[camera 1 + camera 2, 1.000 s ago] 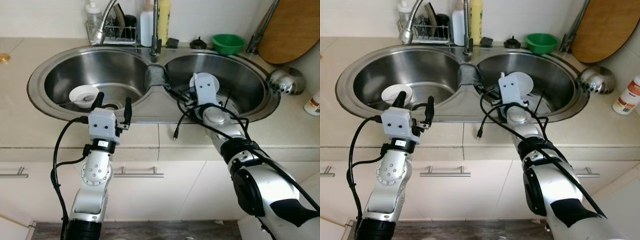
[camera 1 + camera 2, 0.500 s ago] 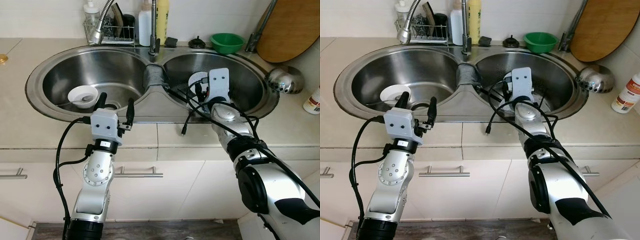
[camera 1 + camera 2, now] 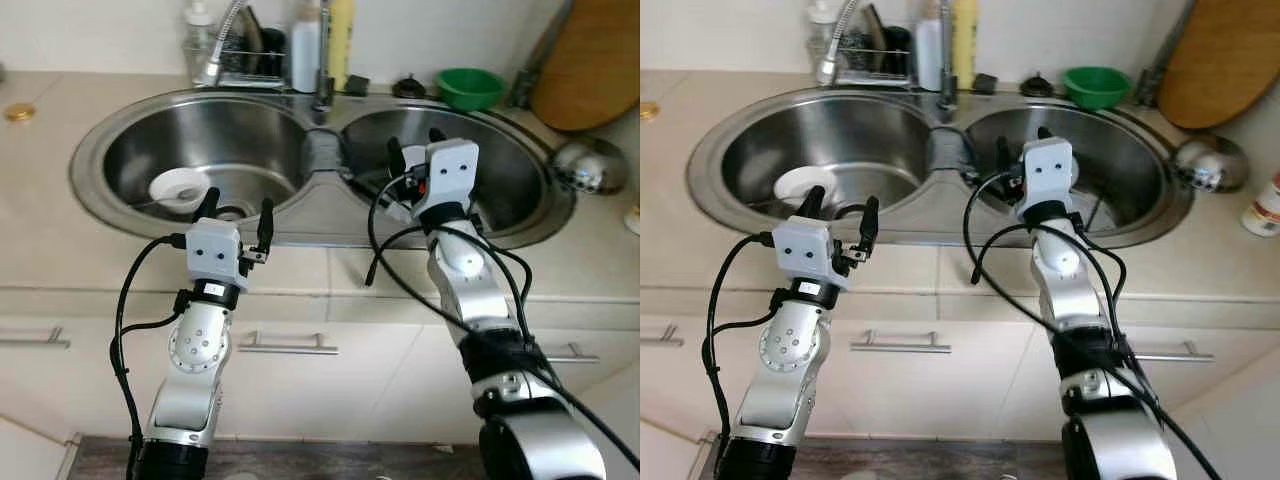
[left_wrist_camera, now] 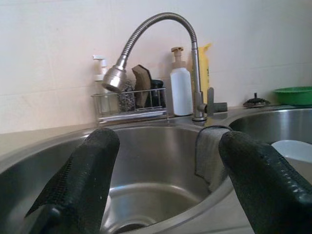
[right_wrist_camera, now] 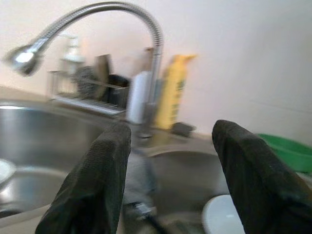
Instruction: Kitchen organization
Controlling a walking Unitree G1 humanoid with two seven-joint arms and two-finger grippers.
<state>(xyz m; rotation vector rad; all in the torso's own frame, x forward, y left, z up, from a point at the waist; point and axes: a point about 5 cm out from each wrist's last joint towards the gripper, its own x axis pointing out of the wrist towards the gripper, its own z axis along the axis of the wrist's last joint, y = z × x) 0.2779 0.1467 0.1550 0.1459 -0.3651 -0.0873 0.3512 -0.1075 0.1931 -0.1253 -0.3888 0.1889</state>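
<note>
A steel double sink (image 3: 90, 150) lies before me. In its left basin sits a white bowl (image 3: 178, 187). A grey cloth (image 3: 322, 152) hangs over the divider below the tap (image 4: 161, 27). A white plate (image 5: 223, 214) lies in the right basin, partly hidden by my right arm. My left gripper (image 3: 238, 205) is open and empty at the front rim of the left basin, near the bowl. Above the near side of the right basin, my right gripper (image 3: 414, 147) is held up, open and empty, pointing at the back wall.
Behind the sink stand a wire rack with sponges (image 3: 235, 55), a white pump bottle (image 3: 305, 45) and a yellow bottle (image 3: 341, 40). At the back right are a green bowl (image 3: 470, 87), a wooden board (image 3: 592, 60) and a steel ladle (image 3: 578, 165). Cabinet handles (image 3: 288, 348) lie below.
My right gripper has risen from low in the right basin and drawn back towards its front rim. The camera has shifted a little. The left arm has hardly moved.
</note>
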